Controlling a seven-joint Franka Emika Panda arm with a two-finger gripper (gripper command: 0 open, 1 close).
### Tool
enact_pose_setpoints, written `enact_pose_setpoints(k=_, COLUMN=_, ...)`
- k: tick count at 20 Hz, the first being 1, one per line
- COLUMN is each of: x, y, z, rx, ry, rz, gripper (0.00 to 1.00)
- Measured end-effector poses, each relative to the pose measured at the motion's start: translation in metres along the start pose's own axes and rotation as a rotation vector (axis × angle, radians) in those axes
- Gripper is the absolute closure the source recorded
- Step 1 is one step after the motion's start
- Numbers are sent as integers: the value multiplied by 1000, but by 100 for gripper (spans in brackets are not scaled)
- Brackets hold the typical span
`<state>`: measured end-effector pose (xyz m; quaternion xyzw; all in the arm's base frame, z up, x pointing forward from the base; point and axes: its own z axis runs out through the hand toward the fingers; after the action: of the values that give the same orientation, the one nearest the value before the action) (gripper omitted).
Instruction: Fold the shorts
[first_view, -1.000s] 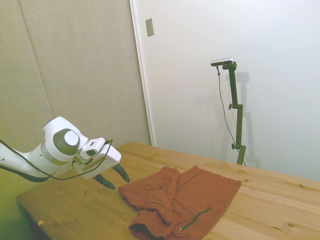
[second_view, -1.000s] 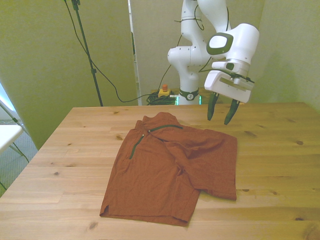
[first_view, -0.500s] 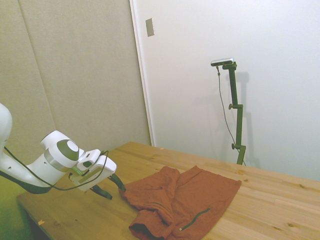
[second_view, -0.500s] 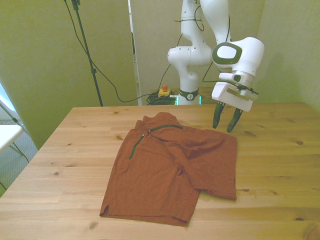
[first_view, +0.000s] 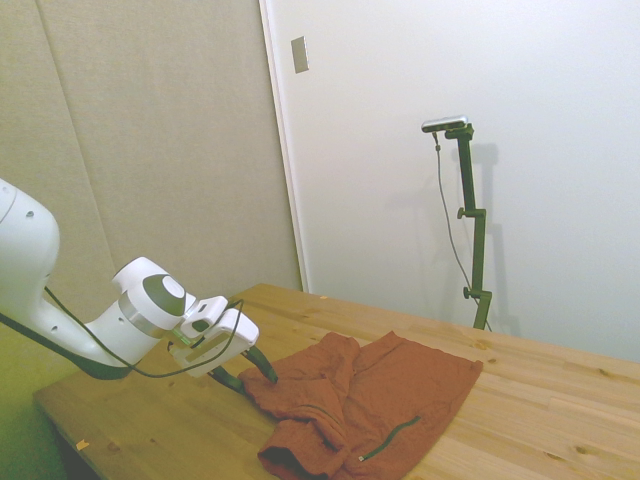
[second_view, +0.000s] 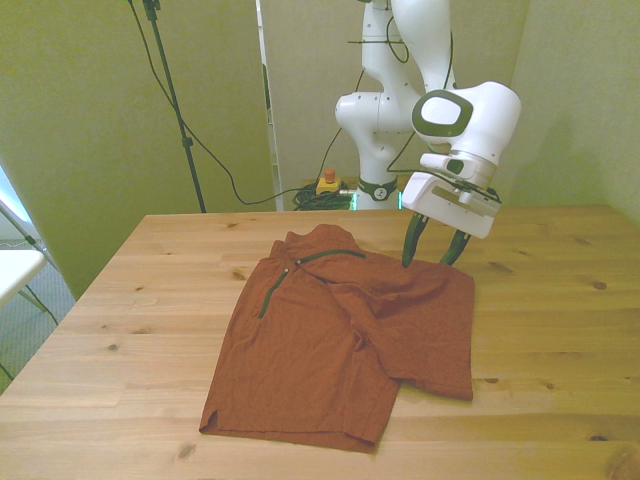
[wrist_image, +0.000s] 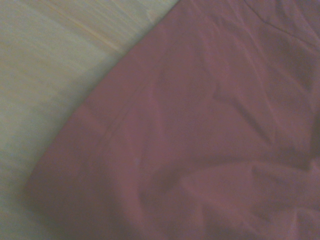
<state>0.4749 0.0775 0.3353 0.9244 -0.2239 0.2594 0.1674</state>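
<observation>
Front view: end effector is dropping onto the far corner of the shorts, fingers apart, after hovering higher a second ago. Shorts are lying rumpled mid-table. Probably touching cloth; grasp looks imminent.

A lab: padded wall panels, trailing cables, bare wooden table.

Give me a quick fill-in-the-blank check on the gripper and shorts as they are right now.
1. The gripper has its fingers ____.
2. The shorts lie on the ____ table.
3. The gripper is at the shorts' far corner on the front view's ____.
4. The zippers on the shorts are dark ____.

Missing words: open; wooden; right; green
</observation>
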Motion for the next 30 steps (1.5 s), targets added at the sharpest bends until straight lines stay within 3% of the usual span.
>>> enact_pose_setpoints(k=14, x=9, y=-11, z=12, rx=12, ry=-5, rz=-18, gripper=100)
enact_pose_setpoints(k=30, x=25, y=-11, z=26, rx=26, ry=-15, rz=21, gripper=100)
